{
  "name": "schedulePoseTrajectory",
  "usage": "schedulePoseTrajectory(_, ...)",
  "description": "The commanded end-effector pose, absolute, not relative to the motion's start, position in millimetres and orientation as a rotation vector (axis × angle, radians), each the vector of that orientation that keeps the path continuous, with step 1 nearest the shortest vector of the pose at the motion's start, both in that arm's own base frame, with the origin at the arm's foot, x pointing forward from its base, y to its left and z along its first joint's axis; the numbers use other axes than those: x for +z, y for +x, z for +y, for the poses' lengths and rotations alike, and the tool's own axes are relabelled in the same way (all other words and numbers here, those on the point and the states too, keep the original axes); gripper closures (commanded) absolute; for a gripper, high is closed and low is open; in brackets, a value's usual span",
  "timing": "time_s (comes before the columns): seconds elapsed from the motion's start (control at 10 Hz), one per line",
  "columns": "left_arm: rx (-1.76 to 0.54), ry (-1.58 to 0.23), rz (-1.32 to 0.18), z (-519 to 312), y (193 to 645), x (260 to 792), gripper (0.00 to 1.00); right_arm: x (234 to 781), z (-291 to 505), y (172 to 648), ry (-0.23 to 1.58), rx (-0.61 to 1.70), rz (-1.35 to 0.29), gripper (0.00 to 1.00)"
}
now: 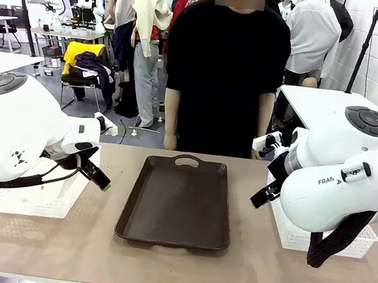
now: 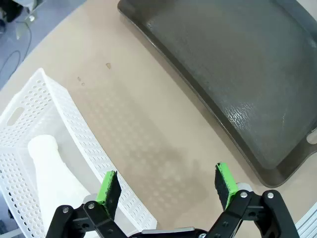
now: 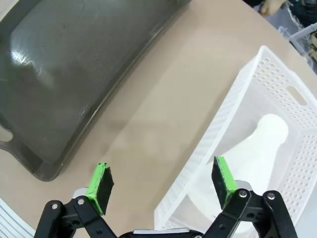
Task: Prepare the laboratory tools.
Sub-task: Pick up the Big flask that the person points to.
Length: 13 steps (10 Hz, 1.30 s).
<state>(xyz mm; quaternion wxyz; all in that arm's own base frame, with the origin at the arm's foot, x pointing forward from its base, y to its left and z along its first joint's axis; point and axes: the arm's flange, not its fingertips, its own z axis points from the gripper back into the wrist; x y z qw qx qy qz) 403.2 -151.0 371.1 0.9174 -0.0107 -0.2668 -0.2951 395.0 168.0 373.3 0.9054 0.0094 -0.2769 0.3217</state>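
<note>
- Tan table top (image 1: 172, 268) runs the width of the front view, near edge along the bottom. A person in a black top (image 1: 226, 70) stands at the far edge.
- Dark brown tray (image 1: 177, 203) sits mid-table, long side running away from the robot. It has a raised rim and a handle cut-out at the far end.
- Bare strips of table lie between the tray and each basket, and there is more bare top in front of the tray.
- Left basket (image 2: 74, 124), white lattice plastic, stands near the table's left edge, well apart from the tray.
- Left flask (image 2: 52, 171), frosted white, is inside it with the narrow neck toward the handle-slot wall. Upright or lying, cannot tell.
- Right basket (image 3: 233, 109), same kind, stands at the table's right side.
- Right flask (image 3: 257, 148) is inside it, neck toward the far wall. Pose unclear likewise.
- Left gripper (image 2: 167, 183) is released, jaws wide, holding nothing. One green pad hangs over the basket wall, the other over bare table near the tray corner.
- Right gripper (image 3: 161, 181) is released too, jaws wide and unloaded. One pad is above the basket, the other over bare table.
- Glossy tray floor is visible corner to corner.
- Writing: "FRAN" (image 1: 328, 181) reads on the right arm's casing, the rest cut off.
</note>
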Motion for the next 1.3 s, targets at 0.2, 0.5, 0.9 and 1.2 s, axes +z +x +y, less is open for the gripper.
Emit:
schedulePoseTrajectory(0.2, -0.607, -0.022, -0.549, -151.1, 403.1, 371.2, 0.0, 373.3, 168.0, 395.0, 0.019, 0.665, -0.572, 0.0)
schedulePoseTrajectory(0.5, -0.607, -0.022, -0.549, -151.1, 403.1, 371.2, 0.0, 373.3, 168.0, 395.0, 0.019, 0.665, -0.572, 0.0)
schedulePoseTrajectory(0.9, -0.607, -0.022, -0.549, -151.1, 403.1, 371.2, 0.0, 373.3, 168.0, 395.0, 0.019, 0.665, -0.572, 0.0)
schedulePoseTrajectory(1.2, -0.607, -0.022, -0.549, -151.1, 403.1, 371.2, 0.0, 373.3, 168.0, 395.0, 0.019, 0.665, -0.572, 0.0)
